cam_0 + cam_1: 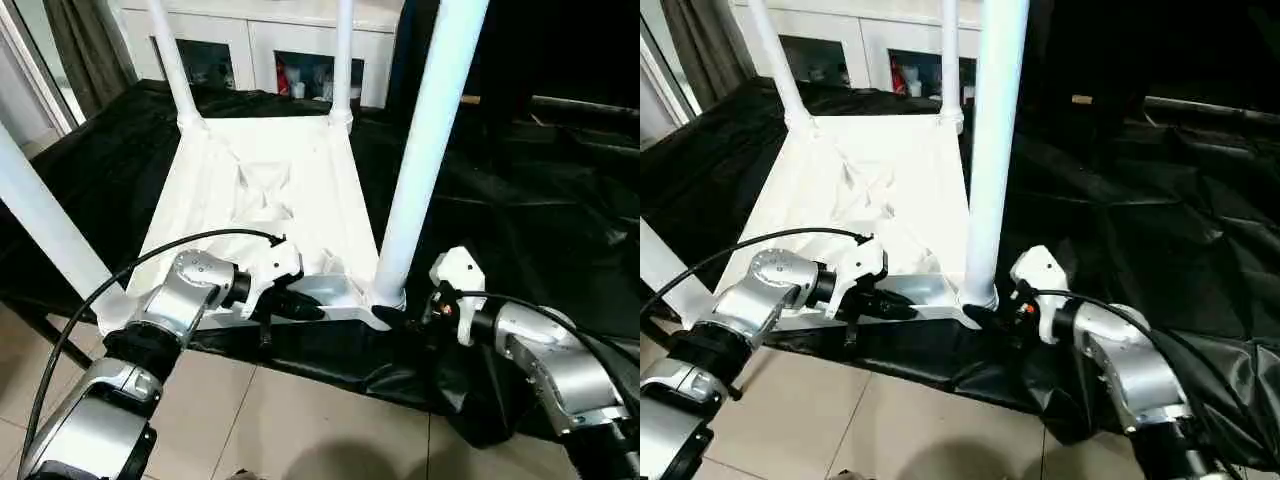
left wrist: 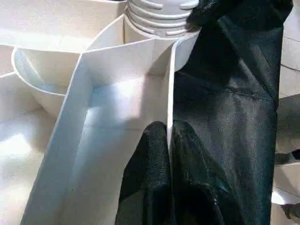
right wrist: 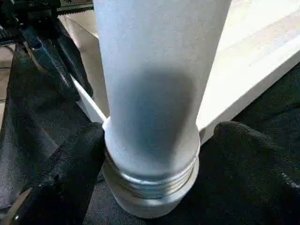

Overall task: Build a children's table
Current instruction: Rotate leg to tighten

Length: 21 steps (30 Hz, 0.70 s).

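On the black cloth-covered bench (image 1: 520,210) lies the white plastic rectangular table top (image 1: 262,190), ribbed underside up, near edge toward the robot. All places below are given against this top.

Far-left corner: a white tapered tube leg (image 1: 172,62) stands in its socket. Near-left corner: another white leg (image 1: 45,225) rises, its base hidden behind the left arm. At the near edge, right of centre, the left gripper (image 1: 300,306) pinches the thin white rim wall (image 2: 169,112), one black finger (image 2: 149,168) on each side, jaws narrow, closed on the rim.

Far-right corner: third leg (image 1: 343,60), upright. Near-right corner: fourth white leg (image 1: 425,150) stands in its round socket (image 1: 385,297); the right wrist view shows threads (image 3: 150,185) exposed above the collar, so probably not fully screwed home.

Right of that socket, the right gripper (image 3: 154,154) straddles the leg base, fingers (image 3: 70,159) spread wide, clear of the tube on one side at least. Not gripping.

Risks:
- Leg partly threaded; a sideways knock from the open fingers could tilt or cross-thread it.
- Turning the leg may drag the top on the slack cloth if the rim pinch slips.
- Cloth could bunch under the socket.
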{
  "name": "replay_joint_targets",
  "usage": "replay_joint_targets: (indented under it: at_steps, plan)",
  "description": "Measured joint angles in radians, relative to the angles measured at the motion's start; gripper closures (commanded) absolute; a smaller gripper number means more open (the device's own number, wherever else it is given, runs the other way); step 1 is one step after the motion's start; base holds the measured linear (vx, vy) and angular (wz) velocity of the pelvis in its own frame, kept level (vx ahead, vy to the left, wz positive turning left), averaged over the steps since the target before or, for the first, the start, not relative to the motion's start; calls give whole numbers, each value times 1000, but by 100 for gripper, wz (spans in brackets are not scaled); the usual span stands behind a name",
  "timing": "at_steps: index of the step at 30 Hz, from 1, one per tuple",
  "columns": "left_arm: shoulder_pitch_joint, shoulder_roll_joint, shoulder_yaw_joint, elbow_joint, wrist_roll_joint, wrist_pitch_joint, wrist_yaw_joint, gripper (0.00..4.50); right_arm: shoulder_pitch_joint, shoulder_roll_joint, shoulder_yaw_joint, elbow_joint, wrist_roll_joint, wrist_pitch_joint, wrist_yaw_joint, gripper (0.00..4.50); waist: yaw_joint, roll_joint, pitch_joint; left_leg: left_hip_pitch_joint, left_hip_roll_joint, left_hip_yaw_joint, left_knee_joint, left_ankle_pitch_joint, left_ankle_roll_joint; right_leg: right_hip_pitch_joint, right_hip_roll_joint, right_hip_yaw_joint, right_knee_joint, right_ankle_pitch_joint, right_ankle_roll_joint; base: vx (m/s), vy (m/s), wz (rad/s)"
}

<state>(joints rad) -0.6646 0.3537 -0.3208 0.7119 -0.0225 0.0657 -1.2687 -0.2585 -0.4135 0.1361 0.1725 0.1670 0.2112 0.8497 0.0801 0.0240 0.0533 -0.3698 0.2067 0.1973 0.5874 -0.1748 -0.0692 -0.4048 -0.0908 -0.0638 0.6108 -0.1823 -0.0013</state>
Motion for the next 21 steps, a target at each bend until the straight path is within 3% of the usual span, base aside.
replay_joint_targets:
  at_steps: [13,15,21]
  plan:
    - [1,-1,1,0,6,4,11,450,-4,11,2,35,8,-29,19,168,-4,0,0,0,0,0,0,0,0,0,0,0,0,0,0,0,0,0]
    - [1,-1,2,0,6,5,11,450,-4,16,1,39,11,-31,16,168,-6,0,0,0,0,0,0,0,0,0,0,0,1,0,0,0,0,0]
    - [-15,-46,21,32,25,20,121,450,-10,154,-52,121,-5,-75,-179,178,-30,-1,-1,2,0,0,2,0,0,1,0,0,2,1,-1,0,0,0]
